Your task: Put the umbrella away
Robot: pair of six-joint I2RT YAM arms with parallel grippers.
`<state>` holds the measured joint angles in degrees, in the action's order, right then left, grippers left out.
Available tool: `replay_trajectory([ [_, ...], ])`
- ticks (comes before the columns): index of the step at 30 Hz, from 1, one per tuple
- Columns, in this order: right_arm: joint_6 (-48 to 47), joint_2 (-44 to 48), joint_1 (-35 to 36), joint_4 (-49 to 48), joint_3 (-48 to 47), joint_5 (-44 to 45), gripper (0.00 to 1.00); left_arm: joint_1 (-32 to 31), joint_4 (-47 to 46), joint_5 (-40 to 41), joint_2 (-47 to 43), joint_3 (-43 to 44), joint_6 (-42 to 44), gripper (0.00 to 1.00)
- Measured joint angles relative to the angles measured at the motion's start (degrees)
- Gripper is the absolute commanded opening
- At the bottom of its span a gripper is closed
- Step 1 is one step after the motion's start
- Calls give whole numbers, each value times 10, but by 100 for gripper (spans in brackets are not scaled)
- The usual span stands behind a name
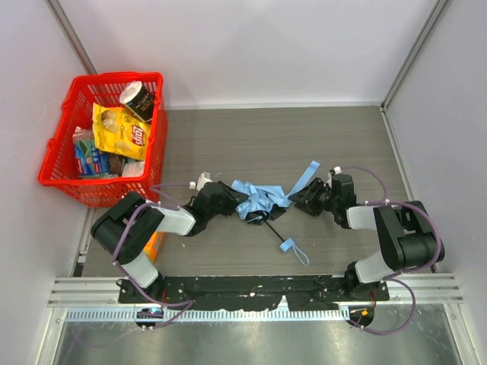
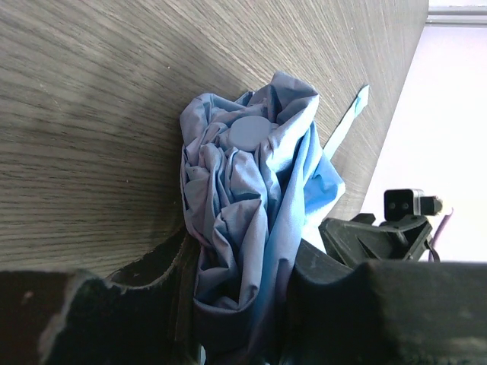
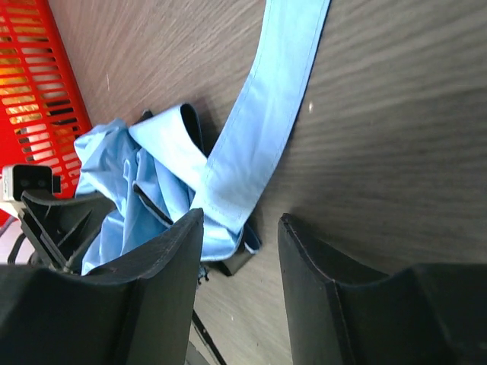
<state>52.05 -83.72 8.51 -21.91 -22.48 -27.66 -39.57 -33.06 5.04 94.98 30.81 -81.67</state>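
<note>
One red basket stands back-left, well apart from the crumpled umbrella.

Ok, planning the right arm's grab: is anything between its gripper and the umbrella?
Nothing visible does. The right gripper is open beside the umbrella, its flat blue strap lying just ahead of the gap on bare table. The left gripper grips it from the opposite side.

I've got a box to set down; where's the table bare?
The table is bare along its far edge, from the red basket to the right wall. A smaller patch lies in front, left of the strap loop. Crowded: the middle, where the left gripper and right gripper flank the umbrella.
</note>
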Motion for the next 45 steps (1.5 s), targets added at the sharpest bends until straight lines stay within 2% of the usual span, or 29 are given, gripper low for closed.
replay_trajectory([
  [6, 40, -75, 0, -125, 1, -1, 43, -2, -6, 4, 0, -3, 0, 0],
  [7, 43, -82, 0, -138, 1, 0, 39, -2, -6, 4, 0, -3, 0, 0],
  [8, 44, -89, 0, -149, 1, 2, 29, -2, -7, 4, 0, -3, 0, 0],
  [9, 44, -95, 0, -158, 1, 4, 24, -2, -9, 4, 0, -4, 0, 0],
  [10, 46, -106, 0, -165, -2, 6, 15, -2, -11, 4, -1, -6, 0, 0],
  [12, 50, -132, 0, -183, -10, 4, 1, -4, -15, 6, -4, -11, 1, 0],
  [16, 59, -178, 0, -203, -43, 2, 1, -9, -32, 14, -5, -19, 1, 0],
  [26, 64, -236, 3, -168, -224, 4, 1, -48, -82, 79, -8, -41, -2, 0],
  [35, 63, -267, 19, -187, -256, 26, 1, -72, -60, 136, -29, -39, -9, 0],
  [39, 40, -276, 32, -152, -278, 45, 1, -76, -47, 146, -29, -37, -22, 0],
  [42, 6, -278, 35, -109, -291, 57, 10, -76, -23, 148, -29, -25, -23, 0],
  [45, -28, -278, 34, -68, -287, 74, 24, -76, -5, 147, -29, -16, -24, 0],
])
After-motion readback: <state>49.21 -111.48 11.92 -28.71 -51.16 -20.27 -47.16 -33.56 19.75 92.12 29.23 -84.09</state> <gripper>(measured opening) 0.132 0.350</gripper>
